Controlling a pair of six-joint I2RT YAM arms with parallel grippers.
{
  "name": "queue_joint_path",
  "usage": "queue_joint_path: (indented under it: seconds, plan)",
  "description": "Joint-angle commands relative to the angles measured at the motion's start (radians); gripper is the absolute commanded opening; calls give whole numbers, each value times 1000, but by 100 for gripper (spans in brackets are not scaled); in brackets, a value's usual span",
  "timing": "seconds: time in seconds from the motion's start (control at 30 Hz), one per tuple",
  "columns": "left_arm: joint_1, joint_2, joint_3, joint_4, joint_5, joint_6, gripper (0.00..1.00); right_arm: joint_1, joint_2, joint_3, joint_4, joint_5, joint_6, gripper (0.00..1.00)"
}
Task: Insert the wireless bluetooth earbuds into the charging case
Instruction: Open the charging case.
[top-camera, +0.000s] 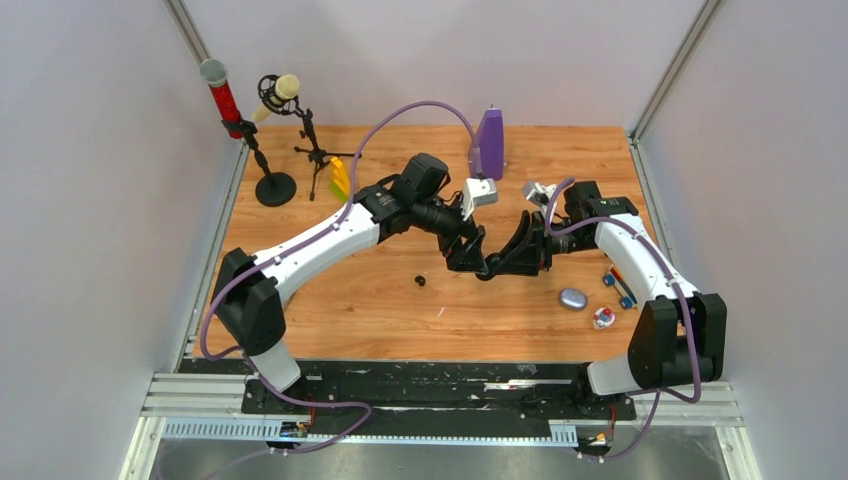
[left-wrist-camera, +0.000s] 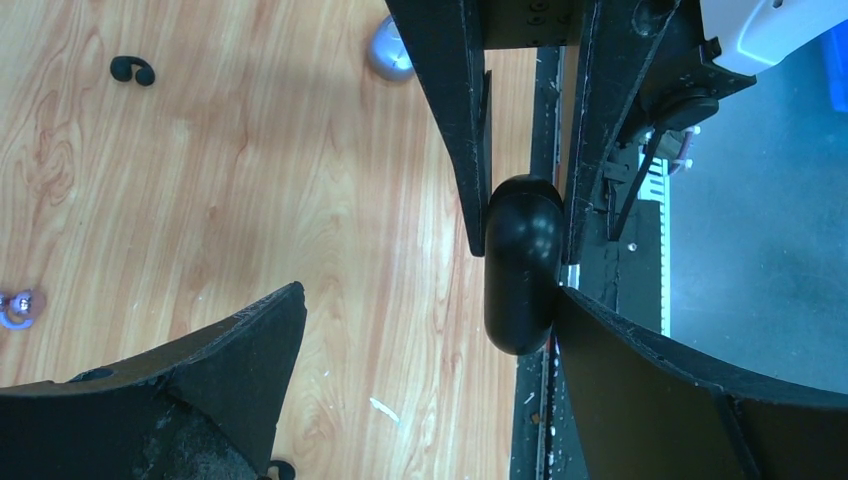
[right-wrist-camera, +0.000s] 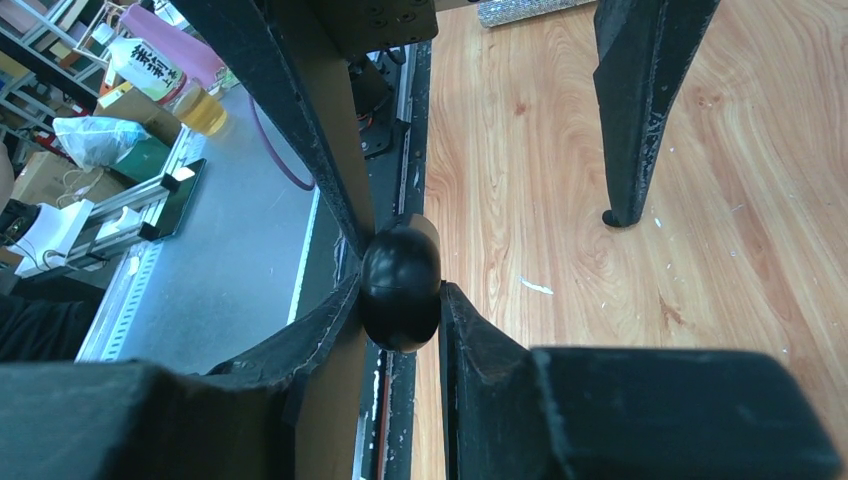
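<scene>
My right gripper (top-camera: 497, 268) is shut on a black oval charging case (right-wrist-camera: 400, 285), held above the wood near the table's middle. In the right wrist view its own gripper (right-wrist-camera: 400, 305) pinches the case from both sides. My left gripper (top-camera: 478, 262) is open around it, and in the left wrist view (left-wrist-camera: 430, 292) one fingertip (left-wrist-camera: 575, 305) touches the case (left-wrist-camera: 520, 265). A black earbud (top-camera: 420, 281) lies on the table left of the grippers. Another black earbud (left-wrist-camera: 132, 70) and a pale purple earbud (left-wrist-camera: 18, 305) lie on the wood. A pale purple case (top-camera: 572, 298) lies shut.
A tall purple box (top-camera: 490, 143) stands at the back. Two microphone stands (top-camera: 272, 185) and a yellow object (top-camera: 340, 178) are at the back left. Small blue pieces (top-camera: 617, 290) and a red-white object (top-camera: 603, 318) lie beside the right arm.
</scene>
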Motion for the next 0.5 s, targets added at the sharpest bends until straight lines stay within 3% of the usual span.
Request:
queue_joint_path:
  seconds: [0.0,0.47]
  plan:
    - [38,-51,15,25,-41,17,100,8,-21,28,-14,-63,-26,0]
    - [40,-103,-5,37,-24,14,100,7,-7,31,-14,-60,-25,0]
